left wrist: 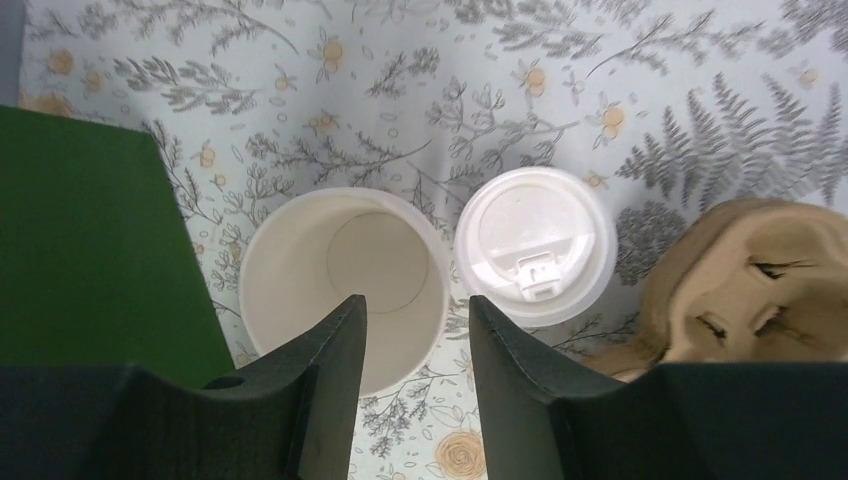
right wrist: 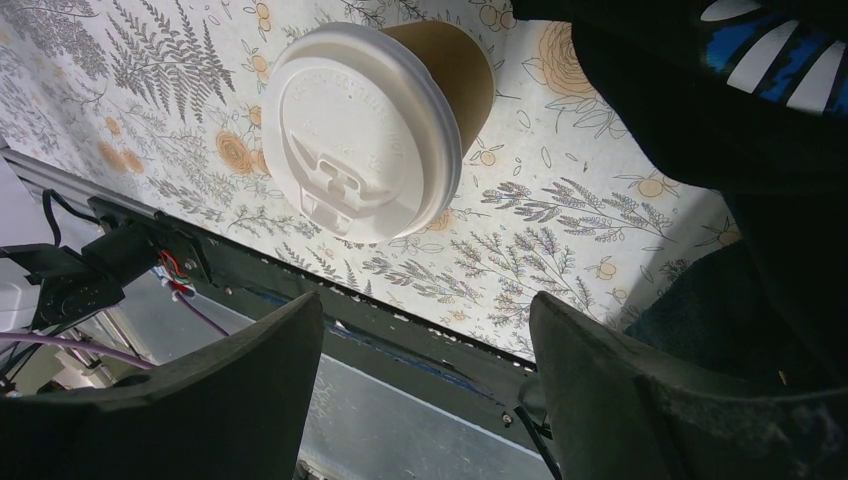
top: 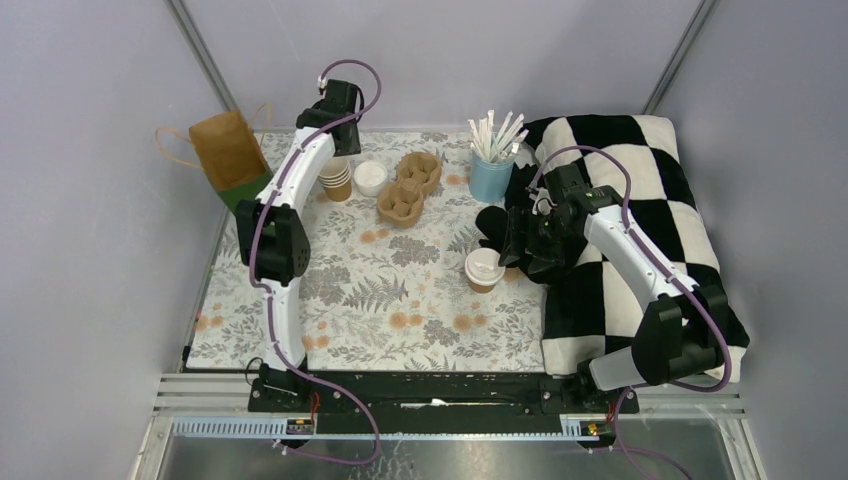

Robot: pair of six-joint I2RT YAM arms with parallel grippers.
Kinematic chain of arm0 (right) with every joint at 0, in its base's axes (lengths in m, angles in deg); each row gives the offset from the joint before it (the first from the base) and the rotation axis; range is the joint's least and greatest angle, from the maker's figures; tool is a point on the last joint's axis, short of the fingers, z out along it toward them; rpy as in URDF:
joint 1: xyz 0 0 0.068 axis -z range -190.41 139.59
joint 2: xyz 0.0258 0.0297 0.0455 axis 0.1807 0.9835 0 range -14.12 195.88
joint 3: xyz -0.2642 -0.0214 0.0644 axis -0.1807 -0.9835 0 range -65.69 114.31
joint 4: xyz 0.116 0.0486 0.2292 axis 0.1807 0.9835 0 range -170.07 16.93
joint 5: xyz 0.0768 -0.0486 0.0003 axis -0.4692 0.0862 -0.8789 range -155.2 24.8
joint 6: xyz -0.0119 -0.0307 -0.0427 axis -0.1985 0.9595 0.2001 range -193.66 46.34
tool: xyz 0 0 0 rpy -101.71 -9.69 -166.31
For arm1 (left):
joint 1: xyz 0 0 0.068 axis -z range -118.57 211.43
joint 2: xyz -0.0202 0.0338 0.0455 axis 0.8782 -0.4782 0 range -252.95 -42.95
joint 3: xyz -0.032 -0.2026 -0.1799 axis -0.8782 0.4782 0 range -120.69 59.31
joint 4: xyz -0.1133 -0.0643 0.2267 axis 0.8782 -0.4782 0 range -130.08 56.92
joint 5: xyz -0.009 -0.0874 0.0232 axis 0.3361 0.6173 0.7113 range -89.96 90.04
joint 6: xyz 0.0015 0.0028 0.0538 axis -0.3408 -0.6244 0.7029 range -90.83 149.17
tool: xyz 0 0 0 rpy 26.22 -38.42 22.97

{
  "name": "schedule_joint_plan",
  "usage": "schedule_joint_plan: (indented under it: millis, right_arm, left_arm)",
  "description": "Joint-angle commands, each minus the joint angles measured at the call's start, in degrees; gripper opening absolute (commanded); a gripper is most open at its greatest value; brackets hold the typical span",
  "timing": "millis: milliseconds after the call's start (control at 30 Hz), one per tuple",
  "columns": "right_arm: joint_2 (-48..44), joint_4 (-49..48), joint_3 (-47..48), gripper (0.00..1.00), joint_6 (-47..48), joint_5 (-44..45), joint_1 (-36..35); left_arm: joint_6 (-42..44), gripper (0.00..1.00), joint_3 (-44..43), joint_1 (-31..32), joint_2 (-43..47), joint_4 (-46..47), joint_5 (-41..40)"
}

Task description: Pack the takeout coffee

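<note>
A stack of open tan paper cups (top: 337,181), cream-white inside (left wrist: 345,270), stands at the back left with a loose white lid (top: 369,178) lying flat just to its right (left wrist: 536,245). My left gripper (top: 335,158) hangs open over this stack (left wrist: 415,330): one finger over the top cup's inside, the other above the gap between cup and lid. Another tan cup with its white lid on (top: 484,268) stands mid-table. My right gripper (top: 512,255) is open and empty, with this cup (right wrist: 365,130) just beyond its fingertips (right wrist: 425,320).
A brown pulp cup carrier (top: 410,187) lies right of the loose lid (left wrist: 750,290). A light-blue cup of white straws (top: 491,170) stands behind. A brown paper bag (top: 228,150) with a green side (left wrist: 90,250) lies at far left. A black-and-white checkered blanket (top: 640,200) covers the right side.
</note>
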Motion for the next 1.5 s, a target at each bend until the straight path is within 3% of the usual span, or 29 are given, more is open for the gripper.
schedule_joint_plan:
  millis: [0,200,1067,1467]
  right_arm:
    - [0.33,-0.06,2.01,0.81,0.63,-0.39,-0.21]
    - [0.51,-0.29,2.23,0.81,0.14,-0.56,-0.21]
    - [1.08,-0.68,2.20,0.80,-0.10,-1.01,-0.16]
    - [0.22,-1.20,1.80,0.79,-0.33,-1.48,-0.20]
  left_arm:
    - [-0.97,0.46,-1.86,-1.13,-1.86,-1.51,2.81]
    - [-1.75,0.48,-0.73,-1.35,-2.38,-1.60,4.95]
    - [-0.70,0.00,-1.80,-1.37,-1.75,-1.07,3.01]
    - [0.58,0.00,-8.86,-0.26,-0.81,-7.62,-1.30]
